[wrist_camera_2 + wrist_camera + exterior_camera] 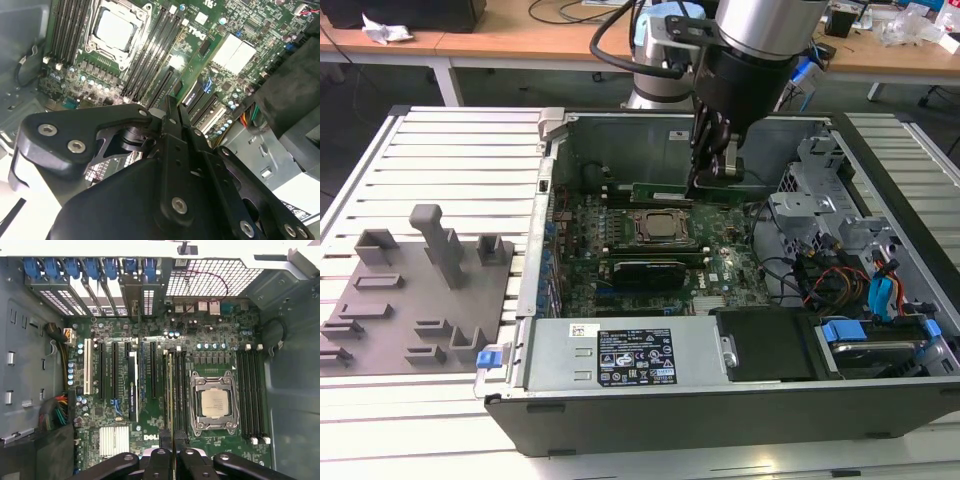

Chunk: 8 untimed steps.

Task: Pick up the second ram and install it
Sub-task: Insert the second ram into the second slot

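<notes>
The second ram (660, 192) is a thin green stick held level under my gripper (708, 180), inside the open computer case and above the motherboard. In the first wrist view the ram (170, 400) shows edge-on as a thin line. It runs from between my fingertips along the black socket strips (176, 390) beside the processor socket (215, 402). The gripper (172, 457) is shut on the stick. In the second wrist view the gripper (175, 107) has its two fingers pressed close together over the board. I cannot tell whether the stick touches a socket.
A grey fixture plate with blocks (420, 290) lies at the exterior view's left. The case walls (545, 190) ring the board. The power supply (620, 355) sits at the front, and a drive cage with cables (840, 260) at the right. A dark module (642, 268) stands by the processor's near side.
</notes>
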### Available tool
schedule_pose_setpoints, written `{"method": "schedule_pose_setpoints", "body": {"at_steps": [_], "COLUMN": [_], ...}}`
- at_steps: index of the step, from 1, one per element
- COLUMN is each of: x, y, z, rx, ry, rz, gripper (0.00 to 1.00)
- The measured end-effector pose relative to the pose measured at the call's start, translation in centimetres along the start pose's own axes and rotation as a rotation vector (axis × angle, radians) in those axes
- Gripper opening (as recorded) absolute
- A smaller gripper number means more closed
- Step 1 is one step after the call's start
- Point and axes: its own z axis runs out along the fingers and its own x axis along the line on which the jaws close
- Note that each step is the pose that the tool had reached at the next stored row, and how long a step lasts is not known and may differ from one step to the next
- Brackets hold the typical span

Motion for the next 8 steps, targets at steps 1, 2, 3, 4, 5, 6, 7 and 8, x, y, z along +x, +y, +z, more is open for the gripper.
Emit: {"method": "schedule_pose_setpoints", "body": {"at_steps": [1,2,3,4,5,6,7,8], "x": [0.0,0.01,0.01,0.02,0.02,0.02,0.03,0.04], "y": [0.0,-0.02,-0.03,-0.04,-0.05,-0.06,-0.07,-0.08], "z": [0.05,0.16,0.22,0.34,0.4,0.46,0.59,0.68], "rx": [0.0,0.0,0.0,0.0001,0.0,0.0,0.0,0.0], "ry": [-0.0001,-0.0001,-0.0001,-0.0001,-0.0002,-0.0001,-0.0002,-0.0001], "rz": [0.0,0.0,0.0,0.0,0.0,0.0,0.0,0.0], "gripper": [0.13,0.13,0.13,0.13,0.13,0.13,0.13,0.13]}}
